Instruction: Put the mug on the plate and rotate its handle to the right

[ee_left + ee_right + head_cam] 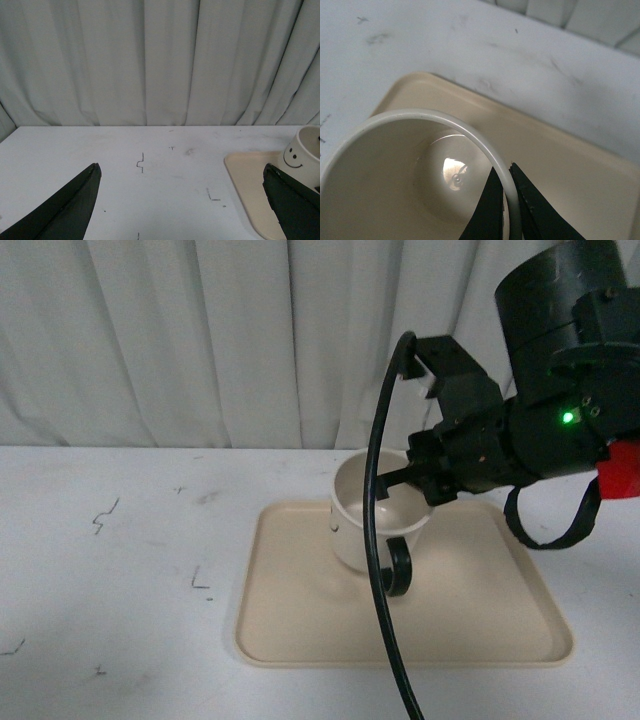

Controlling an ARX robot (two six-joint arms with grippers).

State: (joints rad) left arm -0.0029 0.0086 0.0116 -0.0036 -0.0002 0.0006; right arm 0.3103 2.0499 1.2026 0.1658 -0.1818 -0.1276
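Over the plate, right jaws pinch the mug rim; left jaws gape wide.

Upright and empty: cream-white cylindrical mug, on flat rectangular beige plastic tray, toward its far edge. Its glossy black C-shaped loop handle points toward the robot, slightly right. Black smiley face turned left.
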